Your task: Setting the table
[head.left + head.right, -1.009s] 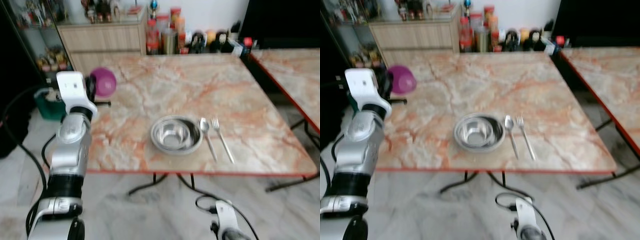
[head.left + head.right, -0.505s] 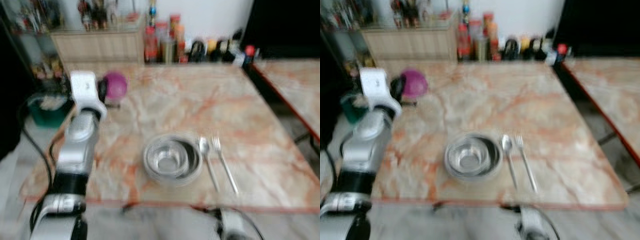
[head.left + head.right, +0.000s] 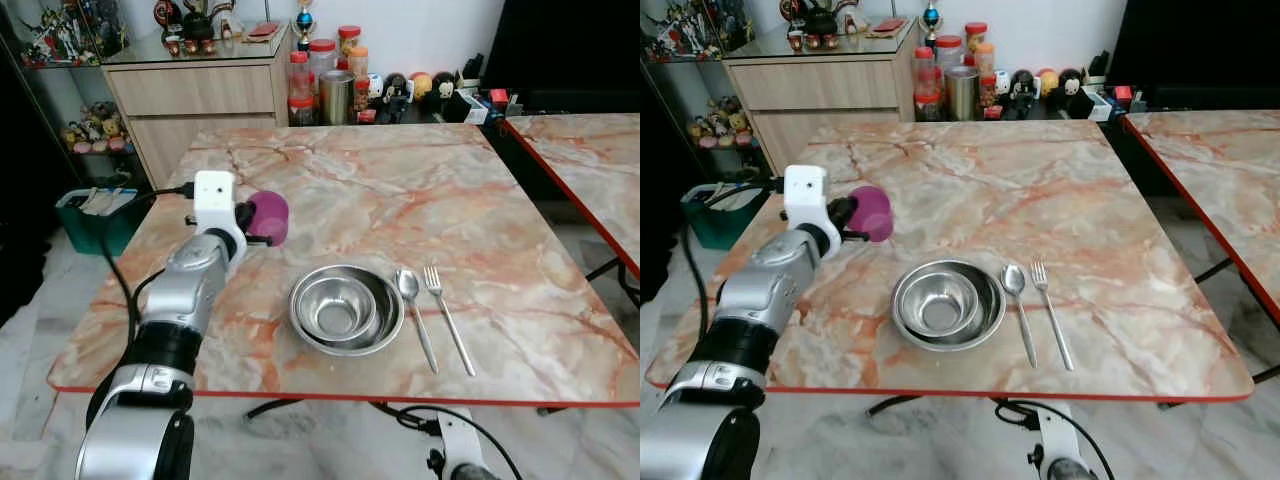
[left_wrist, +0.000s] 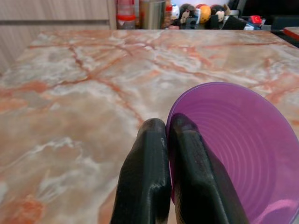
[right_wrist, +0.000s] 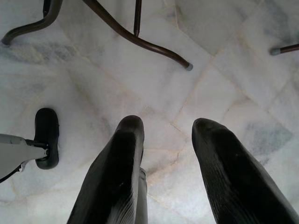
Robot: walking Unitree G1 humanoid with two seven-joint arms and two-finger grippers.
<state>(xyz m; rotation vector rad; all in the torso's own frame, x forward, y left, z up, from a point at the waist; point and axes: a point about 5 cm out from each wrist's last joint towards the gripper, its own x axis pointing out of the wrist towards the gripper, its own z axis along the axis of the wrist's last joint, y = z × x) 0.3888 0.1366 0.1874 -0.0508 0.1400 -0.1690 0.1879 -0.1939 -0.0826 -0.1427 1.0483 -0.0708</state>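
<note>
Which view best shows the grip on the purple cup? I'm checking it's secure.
The left wrist view: the left gripper pinches the purple cup rim. Both eye views show the cup partly hidden behind the wrist.

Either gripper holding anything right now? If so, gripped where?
The left gripper is shut on the purple plastic cup, pinching its rim, one finger inside and one outside. The right gripper hangs open over the floor, holding nothing.
</note>
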